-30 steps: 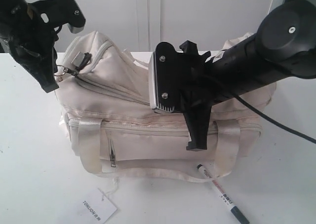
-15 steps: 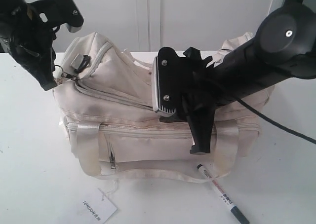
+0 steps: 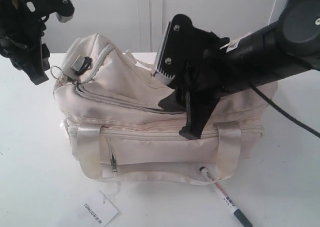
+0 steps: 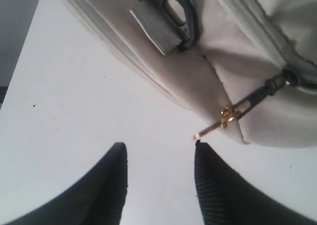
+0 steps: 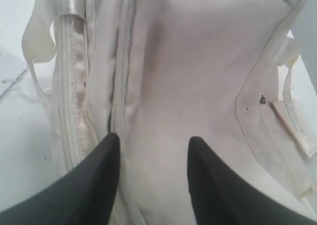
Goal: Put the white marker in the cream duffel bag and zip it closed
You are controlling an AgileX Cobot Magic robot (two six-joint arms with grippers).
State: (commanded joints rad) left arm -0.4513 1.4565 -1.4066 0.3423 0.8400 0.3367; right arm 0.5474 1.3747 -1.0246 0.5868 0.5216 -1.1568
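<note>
Cannot see the right end of the cream duffel bag behind the right arm. Cannot read the label on the white marker; loses its cap tip at the near edge.

The left claw gapes up high; the right claw gapes, seemingly empty, tilted down.

Hand, spread wide, hangs just beside the gold zipper pull.
</note>
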